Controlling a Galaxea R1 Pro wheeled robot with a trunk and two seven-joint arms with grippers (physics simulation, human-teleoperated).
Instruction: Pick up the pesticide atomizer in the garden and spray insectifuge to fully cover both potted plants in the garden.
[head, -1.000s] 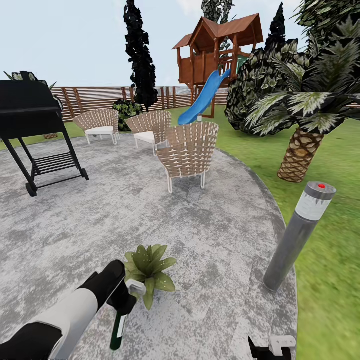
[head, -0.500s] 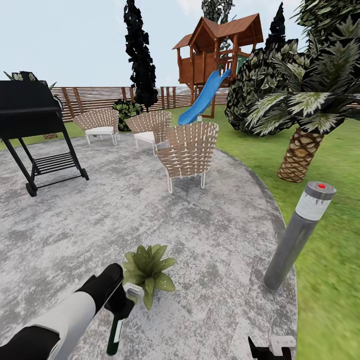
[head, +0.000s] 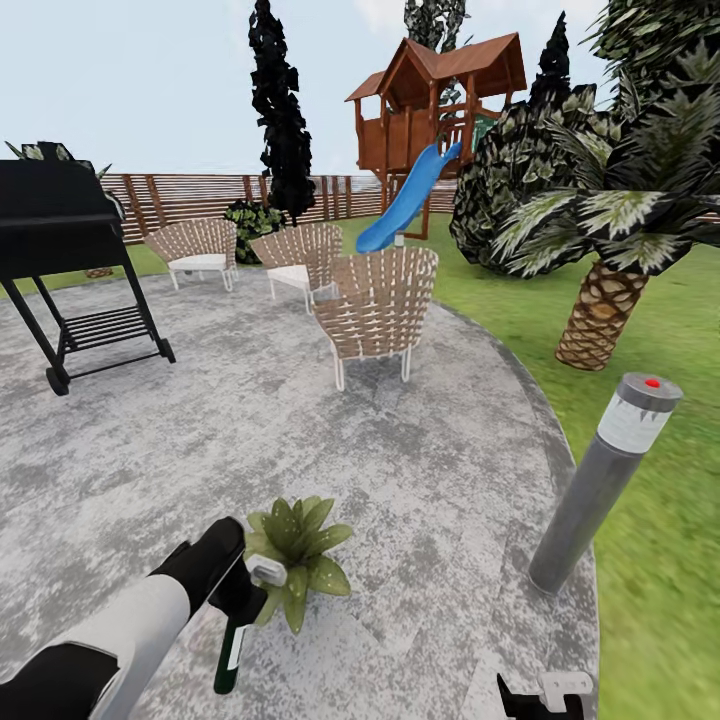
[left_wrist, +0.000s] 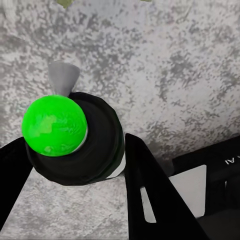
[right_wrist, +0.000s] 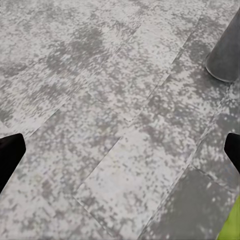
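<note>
The left tool (head: 243, 598) gripped the atomizer (head: 232, 650) near its head; light, rigid, likely slick plastic. The right tool (head: 545, 697) stood open.

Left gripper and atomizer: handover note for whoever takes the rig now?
Left gripper: shut on the pesticide atomizer, grey nozzle beside the potted plant on the grey patio.
Right gripper: open, holding nothing, over the paving near the bollard lamp.
Done: atomizer picked up and brought to one plant.
Left: spraying this plant, as no spray is visible; then find the second plant and cover it.
</note>
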